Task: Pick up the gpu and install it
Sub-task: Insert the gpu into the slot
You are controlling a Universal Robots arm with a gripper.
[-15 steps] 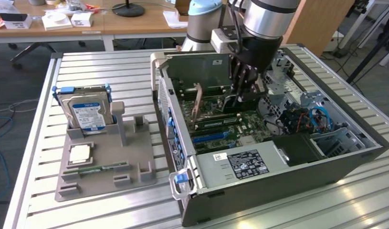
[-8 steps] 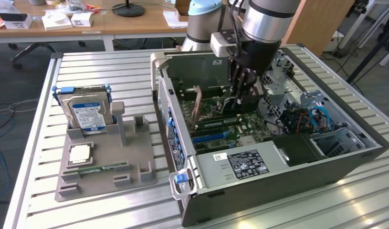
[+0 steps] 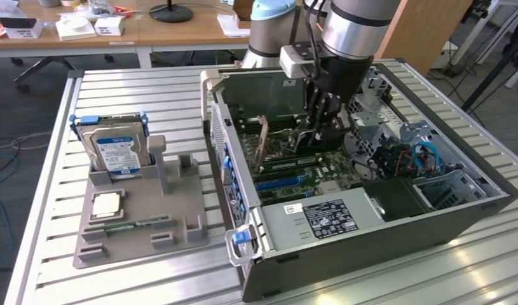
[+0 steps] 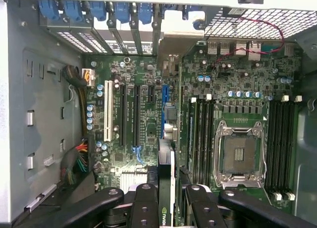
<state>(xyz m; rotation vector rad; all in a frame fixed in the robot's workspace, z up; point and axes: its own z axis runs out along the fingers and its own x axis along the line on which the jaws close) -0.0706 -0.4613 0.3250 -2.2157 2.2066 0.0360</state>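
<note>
I've got the arm reaching down into the open computer case (image 3: 369, 254), a dark sheet-metal box lying on its side on the ribbed aluminium table (image 3: 140, 95). The gripper (image 3: 325, 127) hangs over the green motherboard (image 4: 247, 79).

On the wrist view the jaws stand narrow, clamped on the gpu (image 4: 166, 188). It is a thin flat card seen edge-on, dark, with a green-and-white logo near the grip. The 2 black fingers (image 4: 146, 203), matte with round bolt heads, press in from either side of it.

The card's long edge runs in line with a short blue slot (image 4: 164, 96) on the board. I can't tell whether the edge touches that slot or sits just above it. Beside it lies a long white slot (image 4: 106, 111), with 2 black ones between.

Further across the board is the square CPU socket (image 4: 237, 153), a shiny metal frame around a gold pin field.

Outside the case, on the exterior view's left, a grey moulded holder (image 3: 140, 210) lies flat on the table. It carries a silver hard drive (image 3: 119, 152) standing upright and a slim green RAM stick (image 3: 131, 223) lying in its groove.

Inside the case at the near end sits the boxy power supply (image 3: 322, 219), which has a black label.
</note>
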